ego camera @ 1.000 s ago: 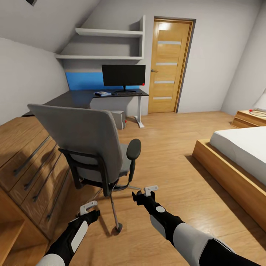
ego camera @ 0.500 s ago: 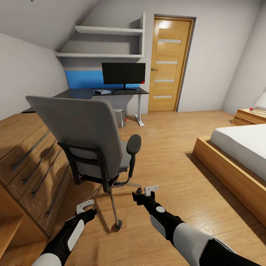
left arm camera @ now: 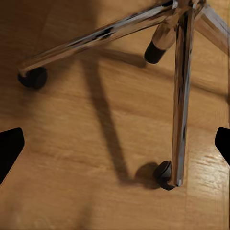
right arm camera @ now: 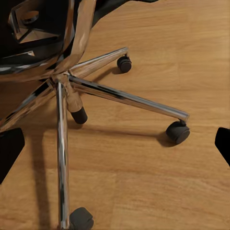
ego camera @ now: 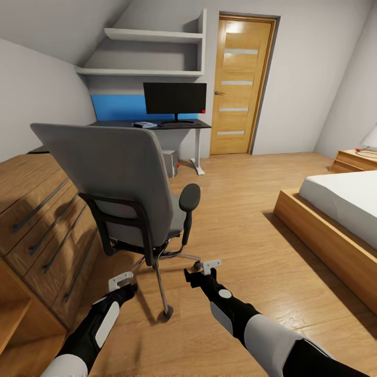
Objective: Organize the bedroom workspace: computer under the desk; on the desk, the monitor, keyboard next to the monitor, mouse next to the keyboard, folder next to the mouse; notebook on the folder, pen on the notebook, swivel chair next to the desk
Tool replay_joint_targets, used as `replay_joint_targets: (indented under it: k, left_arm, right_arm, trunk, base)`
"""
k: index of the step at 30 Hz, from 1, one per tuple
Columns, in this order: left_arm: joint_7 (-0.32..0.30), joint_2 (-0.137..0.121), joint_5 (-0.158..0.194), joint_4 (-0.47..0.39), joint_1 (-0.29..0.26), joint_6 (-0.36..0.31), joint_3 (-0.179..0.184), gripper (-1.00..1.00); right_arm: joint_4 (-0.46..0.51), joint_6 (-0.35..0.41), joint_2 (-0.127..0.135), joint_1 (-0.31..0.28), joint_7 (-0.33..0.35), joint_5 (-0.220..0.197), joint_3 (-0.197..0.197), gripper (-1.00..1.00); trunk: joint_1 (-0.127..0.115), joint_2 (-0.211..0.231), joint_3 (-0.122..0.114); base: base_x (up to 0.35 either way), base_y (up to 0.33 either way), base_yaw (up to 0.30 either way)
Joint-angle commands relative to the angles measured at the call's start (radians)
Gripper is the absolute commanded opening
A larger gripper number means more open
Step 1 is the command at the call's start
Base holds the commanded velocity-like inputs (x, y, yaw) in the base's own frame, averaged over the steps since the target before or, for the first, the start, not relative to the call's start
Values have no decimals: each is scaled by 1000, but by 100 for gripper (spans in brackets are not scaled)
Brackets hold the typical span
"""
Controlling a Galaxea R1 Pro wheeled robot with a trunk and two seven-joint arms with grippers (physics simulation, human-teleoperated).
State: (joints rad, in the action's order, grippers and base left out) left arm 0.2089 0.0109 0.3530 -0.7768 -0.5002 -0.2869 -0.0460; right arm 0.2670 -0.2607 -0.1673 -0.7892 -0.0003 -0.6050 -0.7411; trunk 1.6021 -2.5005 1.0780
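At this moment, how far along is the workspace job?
Looks done: the monitor stands on the desk, with small items beside it too small to identify. In hand: nothing; the left gripper and right gripper hang open behind the swivel chair. Left: the chair stands apart from the desk.

Swivel chair (ego camera: 118, 183) stood back-on beside wooden dresser (ego camera: 39, 220). Beyond it, monitor (ego camera: 175, 98) sat on desk (ego camera: 157, 124), near oak door (ego camera: 242, 86). Bed (ego camera: 340, 220) at right. Left gripper (ego camera: 121, 281) and right gripper (ego camera: 207, 268) hung low above floor (ego camera: 235, 209).
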Motion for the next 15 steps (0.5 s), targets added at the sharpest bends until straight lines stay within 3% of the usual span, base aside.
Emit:
replay_joint_targets:
  k: [1,7,15]
  left_arm:
    - [5,1,11,-13,-1,-7,-2,100]
    - [6,2,11,-48,-34,-32,-2,100]
    - [-2,4,13,-7,-75,-63,-5,100]
  right_arm:
    - [5,1,0,-1,0,-10,-7,100]
    - [56,88,1,-6,-7,-10,-2,100]
    - [81,169,1,-23,-18,-13,2,100]
  trunk:
    - [0,-1,5]
    - [3,-2,28]
    - [6,-4,55]
  base:
    - [0,0,0]
    - [0,0,0]
    - [0,0,0]
